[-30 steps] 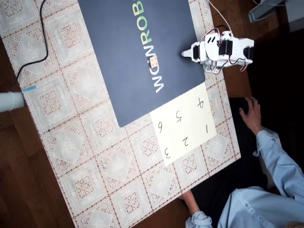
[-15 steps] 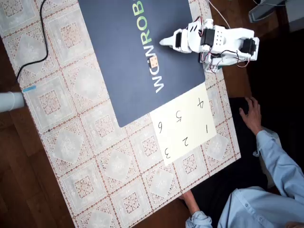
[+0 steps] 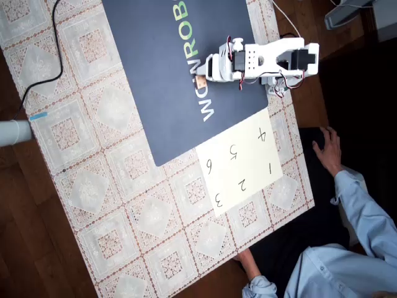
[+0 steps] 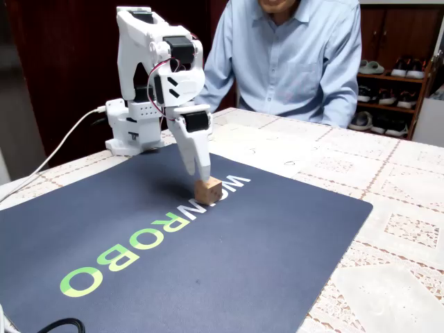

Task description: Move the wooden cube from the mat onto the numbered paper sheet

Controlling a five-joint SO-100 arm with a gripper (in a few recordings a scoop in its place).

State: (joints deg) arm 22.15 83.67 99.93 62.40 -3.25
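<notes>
A beige lace-patterned tablecloth (image 3: 124, 205) covers the surface, with dark wooden floor (image 3: 25, 248) showing at the left edge of the overhead view. A black cable (image 3: 53, 68) trails across the cloth at the upper left. In the fixed view, a dark wooden cabinet (image 4: 399, 35) stands at the upper right, its open shelves (image 4: 388, 76) holding pairs of shoes. A person in a light blue shirt (image 4: 298, 55) sits behind the surface. The light is soft and even.
</notes>
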